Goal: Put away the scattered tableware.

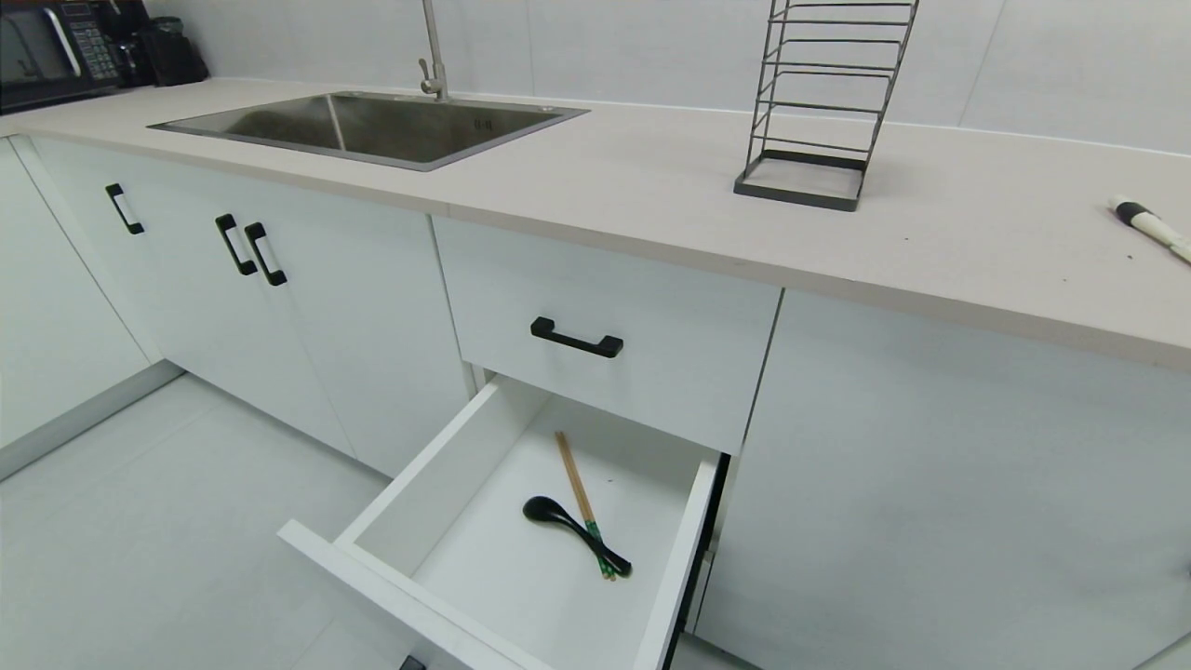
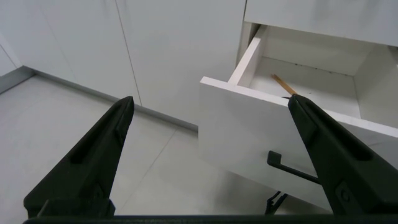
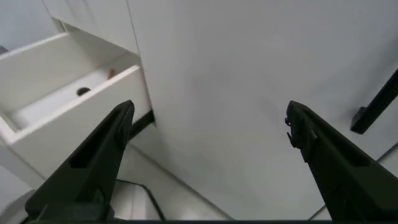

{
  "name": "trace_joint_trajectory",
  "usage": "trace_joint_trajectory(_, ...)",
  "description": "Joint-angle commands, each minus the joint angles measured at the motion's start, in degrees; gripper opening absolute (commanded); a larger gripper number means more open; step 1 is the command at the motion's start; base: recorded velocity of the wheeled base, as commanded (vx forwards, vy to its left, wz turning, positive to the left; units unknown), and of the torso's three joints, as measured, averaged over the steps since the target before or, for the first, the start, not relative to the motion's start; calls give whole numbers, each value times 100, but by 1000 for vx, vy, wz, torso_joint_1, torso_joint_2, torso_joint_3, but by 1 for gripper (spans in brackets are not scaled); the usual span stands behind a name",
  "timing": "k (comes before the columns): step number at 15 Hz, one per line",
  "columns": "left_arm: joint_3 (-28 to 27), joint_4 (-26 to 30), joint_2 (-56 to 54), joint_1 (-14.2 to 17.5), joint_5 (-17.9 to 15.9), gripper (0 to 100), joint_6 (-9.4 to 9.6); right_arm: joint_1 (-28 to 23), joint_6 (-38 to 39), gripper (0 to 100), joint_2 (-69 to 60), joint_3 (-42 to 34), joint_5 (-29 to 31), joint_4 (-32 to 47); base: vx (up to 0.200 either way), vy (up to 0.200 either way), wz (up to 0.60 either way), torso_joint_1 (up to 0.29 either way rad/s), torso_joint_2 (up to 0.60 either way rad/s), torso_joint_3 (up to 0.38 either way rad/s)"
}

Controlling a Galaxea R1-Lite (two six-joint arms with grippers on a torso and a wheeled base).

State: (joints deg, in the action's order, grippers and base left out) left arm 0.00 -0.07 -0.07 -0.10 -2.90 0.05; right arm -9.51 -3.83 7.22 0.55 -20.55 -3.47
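Observation:
The lower drawer [image 1: 423, 470] stands pulled out under the counter. Inside it lie a black spoon [image 1: 549, 512] and a pair of wooden chopsticks [image 1: 575, 482] with green ends, crossing each other. My left gripper [image 2: 210, 102] is open, low in front of the drawer's white front panel [image 2: 249, 124] and its black handle [image 2: 292, 169]; a chopstick [image 2: 283, 83] shows inside. My right gripper [image 3: 209, 109] is open before a white cabinet door, with the drawer [image 3: 74, 118] and spoon [image 3: 83, 91] off to one side. Neither gripper holds anything.
On the counter are a sink [image 1: 502, 126] with a faucet, a wire rack [image 1: 800, 191], and a white stick-like item with a black end [image 1: 1154, 226] at the far right. The upper drawer's handle [image 1: 576, 339] is above the open drawer. Bare floor lies to the left.

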Motion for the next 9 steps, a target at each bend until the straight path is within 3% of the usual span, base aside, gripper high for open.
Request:
trace_joint_trajectory(1,0,-10,7,1,-70,100,39,-130,-57,100,-186,-55,51,-4,0,0,0,0,0,0)
trace_joint_trajectory(2,0,-81,7,1,-123,100,65,-130,-48,100,-186,-55,262,-4,0,0,0,0,0,0)
trace_joint_trajectory(3,-281,-757,7,1,-132,100,-14,-139,-65,100,-177,-55,913,-4,0,0,0,0,0,0)
trace_joint_trajectory(4,-1072,-1469,306,-8,-184,100,-58,-139,-22,100,-186,-55,1748,251,0,0,0,0,0,0)
trace_joint_trajectory(5,-1547,-1496,869,10,-264,100,-40,-130,172,100,-186,-28,2003,435,0,0,0,0,0,0)
trace_joint_trajectory(6,-1670,-1434,1150,-78,-606,100,-40,-121,400,100,-186,-46,1880,356,0,0,0,0,0,0)
trace_joint_trajectory(7,-1564,-1162,1554,-131,-1116,100,-66,-121,392,100,-186,-46,1871,356,0,0,0,0,0,0)
trace_joint_trajectory(9,-1257,-617,2125,-131,-1731,100,-119,-121,392,100,-186,-46,1871,356,0,0,0,0,0,0)
